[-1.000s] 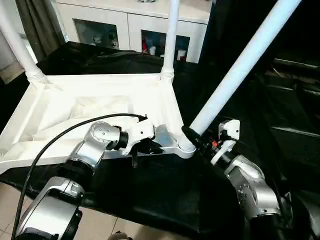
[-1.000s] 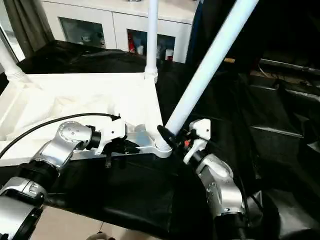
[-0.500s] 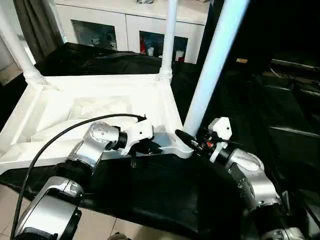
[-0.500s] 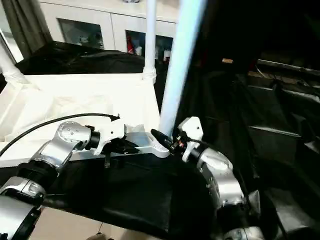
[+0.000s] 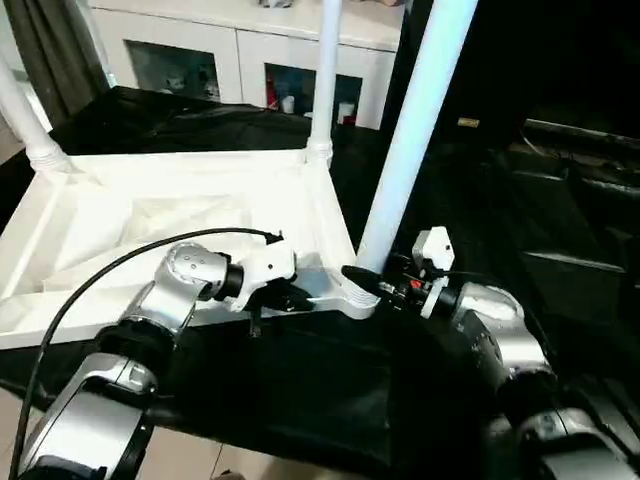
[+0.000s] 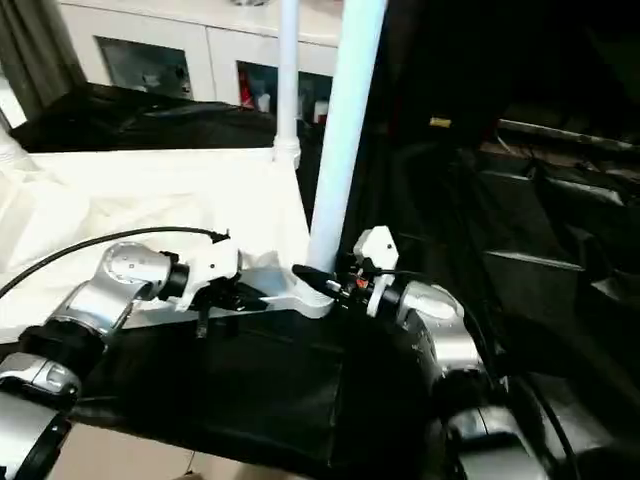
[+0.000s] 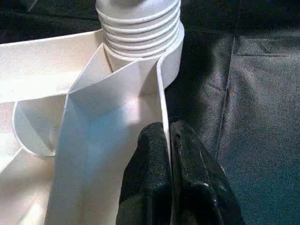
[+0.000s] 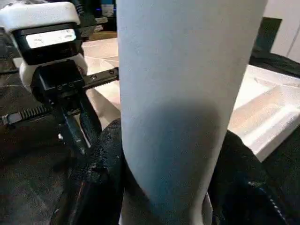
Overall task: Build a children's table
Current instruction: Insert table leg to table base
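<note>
The children's table lies upside down on black cloth; its white ribbed underside (image 5: 150, 215) faces up. One leg (image 5: 20, 110) stands in the far left corner and another leg (image 5: 322, 80) in the far right corner. A third leg (image 5: 410, 140) rises almost upright from the near right corner socket (image 5: 352, 297), its ribbed end (image 7: 138, 23) seated there. My right gripper (image 5: 372, 282) is shut around this leg's base, a black finger (image 8: 101, 164) on each side of it. My left gripper (image 7: 168, 129) is shut on the top's thin near rim, just left of that socket.
A white cabinet (image 5: 230, 50) with glass doors stands behind the table. Black cloth (image 5: 300, 380) covers the work surface and the piled shapes at the right (image 5: 560, 200). A dark curtain (image 5: 50, 40) hangs at the far left. Pale floor (image 5: 190, 460) shows below the near edge.
The near right leg has swung from leaning far right to nearly upright, with my right gripper turning with it at the socket. The left gripper has kept its hold on the rim.
</note>
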